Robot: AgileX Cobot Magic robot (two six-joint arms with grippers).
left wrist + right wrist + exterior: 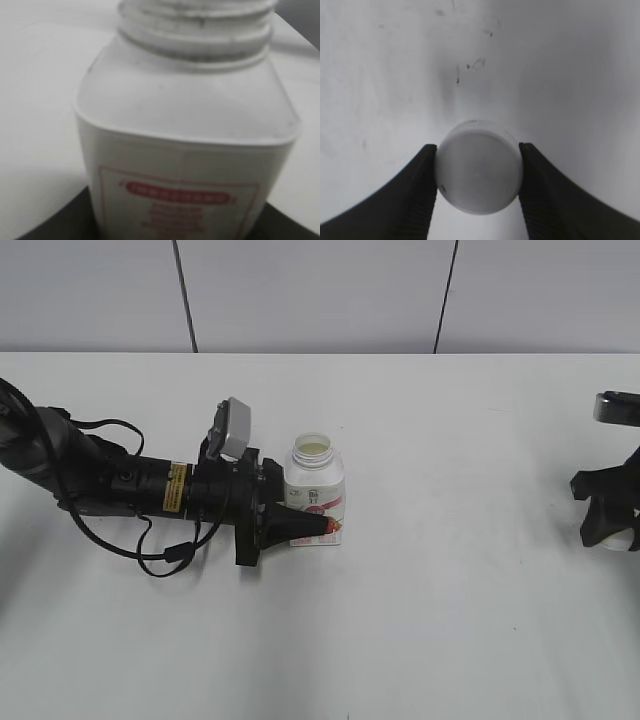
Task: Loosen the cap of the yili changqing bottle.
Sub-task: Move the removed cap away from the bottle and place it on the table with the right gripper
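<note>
The yili changqing bottle (318,470) stands upright mid-table, white with a pink-red label. Its neck is open, with no cap on it. My left gripper (312,521) is shut on the bottle's lower body from the left. In the left wrist view the bottle (185,115) fills the frame, bare threaded neck at the top, dark jaws (175,231) at both lower corners. My right gripper (612,525) is at the far right, shut on the round white cap (479,167), which sits between both fingers (479,176). A sliver of the cap (621,538) shows in the exterior view.
The white table (460,620) stretches around the bottle. The left arm (110,480) and its looped cables lie low across the table's left side. A grey panelled wall (320,290) stands behind the far edge.
</note>
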